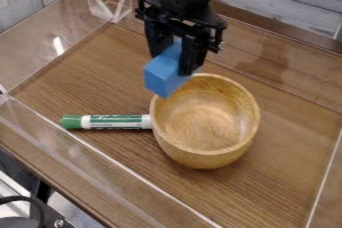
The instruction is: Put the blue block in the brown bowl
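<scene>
Sunlit Wood Grain Lines a Bench Seen From Above

A warm brown wooden bench fills most of the camera view, its grain running in long streaks down toward the lower right. Pale light washes over the upper left of the surface, where the wood looks lighter brown, while the right side keeps a deeper, even brown. A raised wooden edge runs along the upper right, darker than the boards it borders. Beyond the lower left edge, the area falls into shadow, with dark cables curling at the corner. A light strip slants down the right-hand margin of the scene.
</scene>
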`<state>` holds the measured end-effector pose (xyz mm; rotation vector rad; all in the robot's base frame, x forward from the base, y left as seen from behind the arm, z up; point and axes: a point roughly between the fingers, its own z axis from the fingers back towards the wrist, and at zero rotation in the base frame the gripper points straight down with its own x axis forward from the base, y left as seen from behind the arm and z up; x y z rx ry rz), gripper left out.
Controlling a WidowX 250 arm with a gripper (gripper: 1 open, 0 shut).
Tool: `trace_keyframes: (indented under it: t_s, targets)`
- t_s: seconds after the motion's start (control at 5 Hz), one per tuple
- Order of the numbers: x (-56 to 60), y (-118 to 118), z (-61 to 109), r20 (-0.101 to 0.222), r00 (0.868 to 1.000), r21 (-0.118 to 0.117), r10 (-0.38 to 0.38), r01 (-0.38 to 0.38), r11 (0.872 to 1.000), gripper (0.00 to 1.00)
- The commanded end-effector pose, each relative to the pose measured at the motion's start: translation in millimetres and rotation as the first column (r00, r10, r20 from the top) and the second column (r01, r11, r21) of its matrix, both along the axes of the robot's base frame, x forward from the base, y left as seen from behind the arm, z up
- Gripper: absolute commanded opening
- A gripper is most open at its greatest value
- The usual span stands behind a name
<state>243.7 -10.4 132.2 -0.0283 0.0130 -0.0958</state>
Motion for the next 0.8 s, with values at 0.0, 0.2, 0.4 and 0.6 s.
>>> trace_keyframes:
  t_s: [0.0,0.2,0.4,0.6]
  targets:
    - [0.3,-6.1,15.3,0.055,0.998,-0.001,0.022,-0.022,1.0,0.0]
    - [-1.2,-11.0,16.6,0.058,0.997,-0.003,0.045,-0.045,0.999,0.0]
    - [-2.5,-16.5,16.6,0.059,0.997,-0.005,0.055,-0.055,0.998,0.0]
    - [-3.7,-21.7,15.4,0.06,0.996,-0.005,0.063,-0.062,0.998,0.0]
